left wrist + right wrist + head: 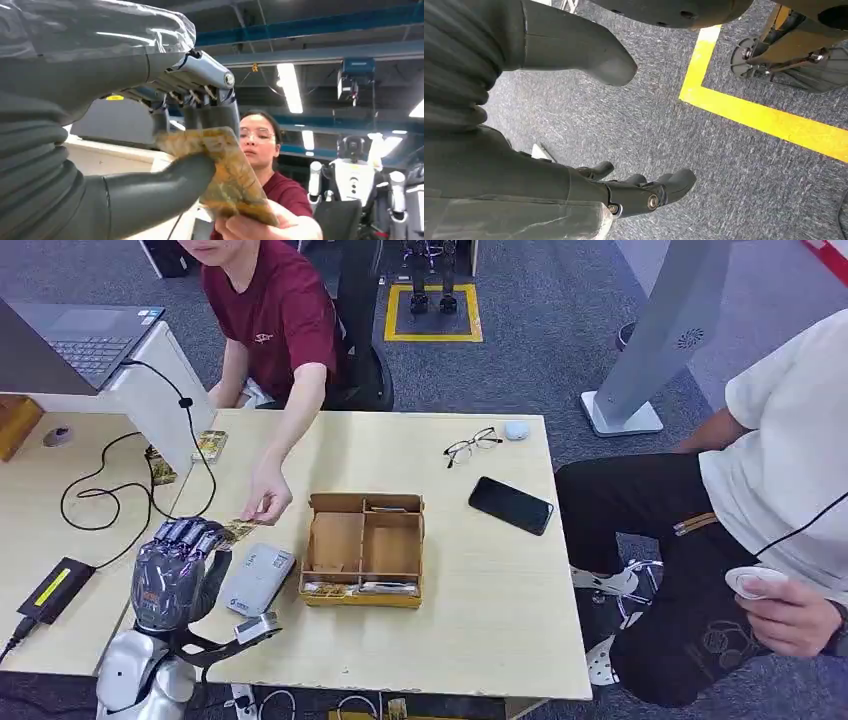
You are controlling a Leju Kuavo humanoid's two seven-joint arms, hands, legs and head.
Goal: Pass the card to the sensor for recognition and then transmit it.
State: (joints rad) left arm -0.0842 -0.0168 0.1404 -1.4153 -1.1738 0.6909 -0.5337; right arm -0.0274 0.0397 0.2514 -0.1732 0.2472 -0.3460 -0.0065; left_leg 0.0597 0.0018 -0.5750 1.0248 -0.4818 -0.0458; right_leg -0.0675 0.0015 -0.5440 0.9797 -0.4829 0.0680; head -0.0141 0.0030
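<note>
**Two hands on one card at the counter's left edge**

Head view. The robot's left hand (178,570) is raised over the left part of the counter (480,620), dark fingers curled, with the card (240,530) projecting from its fingertips. A person's hand (266,502) in a dark red sleeve reaches down across the counter and touches the far end of the same card. Just beside the left hand lies a white sensor (256,578); next to that stands an open wooden box (363,548) with compartments. A black phone (511,505) and a pair of glasses (472,444) lie close together, toward the far right of the counter.

Left wrist view. The card (227,175), mottled yellow-brown, is pinched between the thick grey thumb and the darker fingers (212,117) of the left hand. The person's hand (265,227) grips the card's other end, so both hold it at once.

Right wrist view. The right hand (644,192) hangs above grey carpet floor (734,165) near a yellow line (764,117). Its fingers are spread apart and hold nothing.
</note>
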